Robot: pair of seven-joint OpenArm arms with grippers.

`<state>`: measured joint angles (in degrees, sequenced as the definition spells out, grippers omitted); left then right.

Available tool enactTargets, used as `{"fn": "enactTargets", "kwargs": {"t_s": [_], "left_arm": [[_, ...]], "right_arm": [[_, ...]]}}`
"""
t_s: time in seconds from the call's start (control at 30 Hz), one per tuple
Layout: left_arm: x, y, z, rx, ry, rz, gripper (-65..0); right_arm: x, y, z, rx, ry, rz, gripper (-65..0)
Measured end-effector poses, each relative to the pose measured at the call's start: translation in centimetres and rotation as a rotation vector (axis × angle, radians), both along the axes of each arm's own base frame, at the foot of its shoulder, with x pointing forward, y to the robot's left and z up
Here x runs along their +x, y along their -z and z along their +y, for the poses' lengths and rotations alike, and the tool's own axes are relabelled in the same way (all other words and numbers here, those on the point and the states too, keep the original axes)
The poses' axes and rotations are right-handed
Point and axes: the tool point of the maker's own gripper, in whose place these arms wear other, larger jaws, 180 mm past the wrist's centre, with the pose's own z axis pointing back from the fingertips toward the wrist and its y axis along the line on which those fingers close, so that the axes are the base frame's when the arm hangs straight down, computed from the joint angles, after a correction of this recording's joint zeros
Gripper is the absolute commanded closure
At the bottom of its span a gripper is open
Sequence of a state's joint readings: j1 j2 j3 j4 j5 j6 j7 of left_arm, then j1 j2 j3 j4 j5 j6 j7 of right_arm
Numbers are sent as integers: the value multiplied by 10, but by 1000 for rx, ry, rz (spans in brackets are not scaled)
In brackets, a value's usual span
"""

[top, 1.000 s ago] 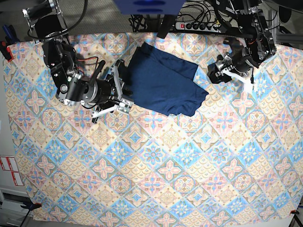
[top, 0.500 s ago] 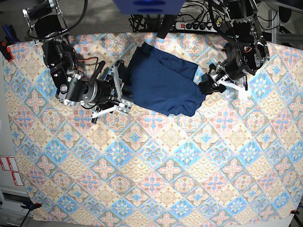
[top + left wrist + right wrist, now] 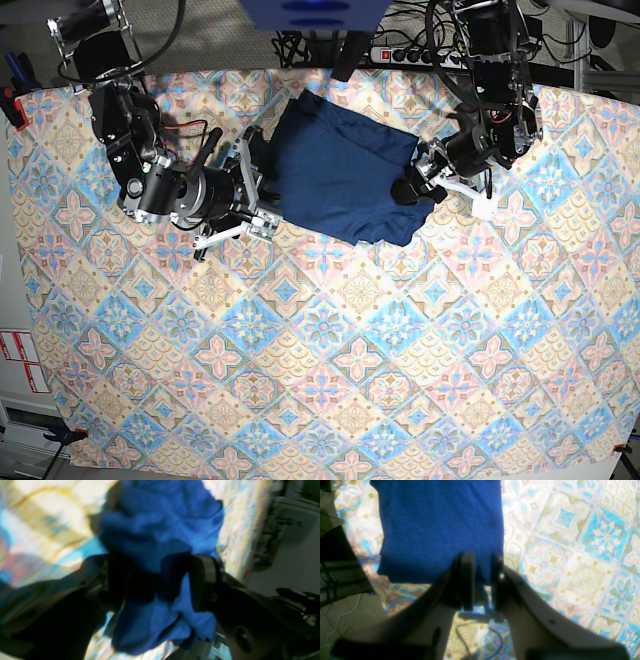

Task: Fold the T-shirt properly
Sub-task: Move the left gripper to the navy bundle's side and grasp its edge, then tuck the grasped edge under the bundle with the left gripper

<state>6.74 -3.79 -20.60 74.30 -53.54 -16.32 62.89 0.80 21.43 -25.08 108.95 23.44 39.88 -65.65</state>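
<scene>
I have the T-shirt lying partly folded on the patterned tablecloth at the far side of the bench. My left pincer stands spread wide around a bunched corner of the cloth, not yet clamped. My right pincer, jaws nearly together, sits at the opposite hem; whether it grips fabric I cannot tell. The risk, I judge: closing on that thick bunch could drag several layers and undo the fold.
</scene>
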Motion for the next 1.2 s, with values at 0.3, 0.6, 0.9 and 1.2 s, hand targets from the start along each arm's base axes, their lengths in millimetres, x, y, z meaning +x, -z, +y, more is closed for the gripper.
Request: {"fn": "enactTargets", "kwargs": {"t_s": [0.3, 0.6, 0.9, 1.2], "left_arm": [[8, 1, -9, -2, 9, 3, -61], [-4, -30, -52, 19, 209, -130, -18], [-31, -35, -52, 39, 224, -133, -19], [-32, -70, -58, -5, 220, -226, -19]], "right_arm": [[0, 0, 0, 1, 0, 1, -111], [2, -2, -1, 12, 10, -1, -111], [7, -4, -8, 10, 37, -12, -111], [7, -4, -7, 9, 35, -10, -111]]}}
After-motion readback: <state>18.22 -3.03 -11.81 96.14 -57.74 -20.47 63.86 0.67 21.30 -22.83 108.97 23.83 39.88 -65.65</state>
